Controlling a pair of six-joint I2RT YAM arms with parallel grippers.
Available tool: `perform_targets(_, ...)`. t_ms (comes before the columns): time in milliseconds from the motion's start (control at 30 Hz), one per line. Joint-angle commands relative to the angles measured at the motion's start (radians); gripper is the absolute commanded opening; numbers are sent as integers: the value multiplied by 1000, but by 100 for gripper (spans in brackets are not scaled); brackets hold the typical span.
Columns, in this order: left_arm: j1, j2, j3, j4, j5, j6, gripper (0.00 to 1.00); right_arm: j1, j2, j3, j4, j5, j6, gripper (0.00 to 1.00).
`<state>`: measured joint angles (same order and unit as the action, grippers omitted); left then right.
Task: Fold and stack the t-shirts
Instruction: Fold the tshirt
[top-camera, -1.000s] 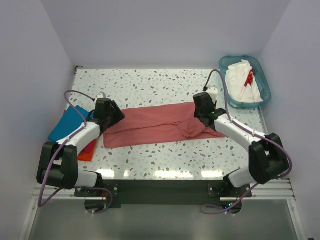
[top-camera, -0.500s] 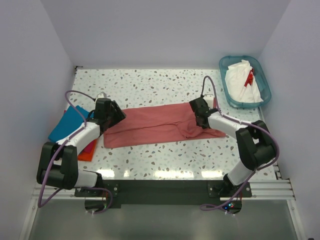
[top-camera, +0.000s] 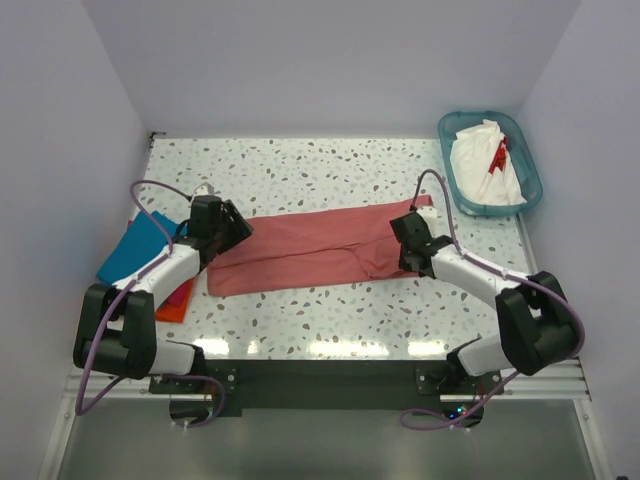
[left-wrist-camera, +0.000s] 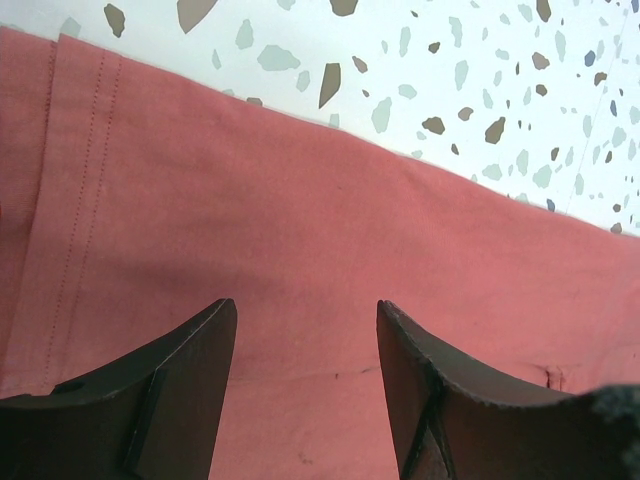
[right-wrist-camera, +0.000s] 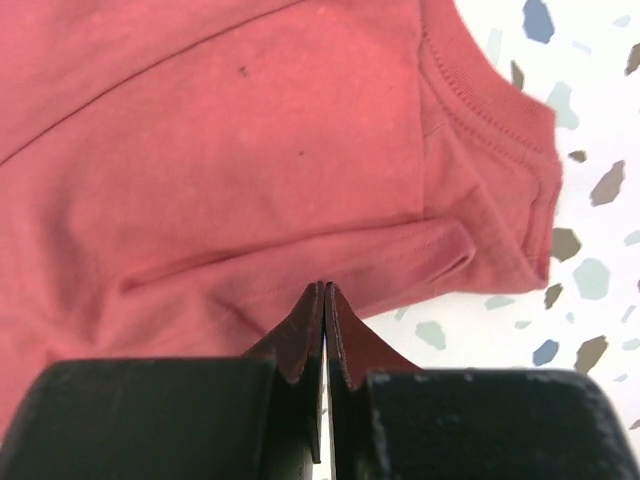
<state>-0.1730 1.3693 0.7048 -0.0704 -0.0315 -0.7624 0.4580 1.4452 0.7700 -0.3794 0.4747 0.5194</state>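
Moved since earlier: the right arm has drawn back a little toward the near right, and the right fingers (right-wrist-camera: 322, 300), which stood part open, have closed. The left arm and the shirt's left end look unchanged.
Task's thing: the salmon-red shirt (top-camera: 310, 250) lies flat on the desk (top-camera: 330, 170) as a long band, between the two arms.
Long axis: left to right, with the right end angled slightly toward the far side.
Right fingers: pressed together, their tips at the near edge of the shirt's right end, beside the collar ribbing. Whether a fold of cloth is caught between them I cannot tell.
Left fingers (left-wrist-camera: 205, 345): spread, poised over the hemmed left end, with red cloth showing in the gap between them.
Key relation: each end of the band has its own arm. The right end lies directly under the right fingers, so that arm is the nearer one for a fold along the long axis toward the left.
Stack: the teal blue shirt (top-camera: 135, 250) with the orange shirt (top-camera: 172, 308) beneath it, at the desk's left edge, near the left arm.
Waiting: the white shirt (top-camera: 480, 160) with a red mark in the teal basket (top-camera: 530, 165), far right.
Risk, as a judgement: if the closed tips hold no cloth, lifting would leave the end lying flat.
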Motion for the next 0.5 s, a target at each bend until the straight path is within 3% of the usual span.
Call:
perform_targets(0, -6, -24, -10, 44, 7, 26, 63, 18, -78, -35, -3, -62, 50, 0)
perform_targets(167, -6, -21, -5, 43, 13, 32, 63, 24, -184, -90, -16, -113, 80, 0)
perform_targets(233, -6, -19, -4, 47, 16, 34, 64, 22, -235, -86, -36, -82, 99, 8)
perform_targets(267, -8, -18, -2, 50, 21, 32, 65, 22, -244, -71, -30, -64, 97, 20)
perform_targets(300, -8, -10, 2, 55, 25, 31, 66, 19, -232, -49, -20, -35, 81, 23)
perform_targets(467, -31, 42, 51, 21, 25, 57, 66, -71, -62, 136, -9, -8, 30, 31)
